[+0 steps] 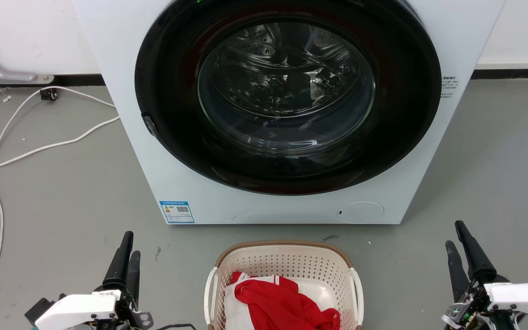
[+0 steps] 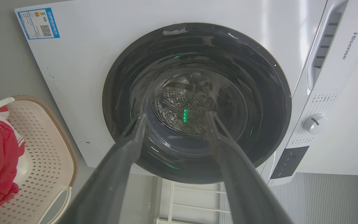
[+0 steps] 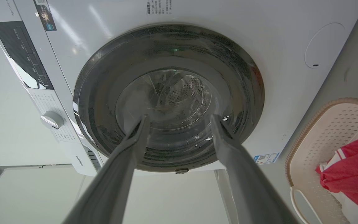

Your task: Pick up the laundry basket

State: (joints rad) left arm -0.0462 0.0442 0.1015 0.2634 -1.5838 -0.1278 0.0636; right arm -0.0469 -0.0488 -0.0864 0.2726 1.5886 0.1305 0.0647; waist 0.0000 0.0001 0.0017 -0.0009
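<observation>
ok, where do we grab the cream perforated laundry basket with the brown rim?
Probably best to take the cream perforated laundry basket by its white loop side handles: left hand on the left handle, right hand on the right handle, each coming in from its own side. It sits upright between them.

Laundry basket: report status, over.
Left gripper open, right gripper open, both empty, flanking the laundry basket. Basket on floor, ungrasped, red garment inside. Washing machine close behind; handles unobstructed.
</observation>
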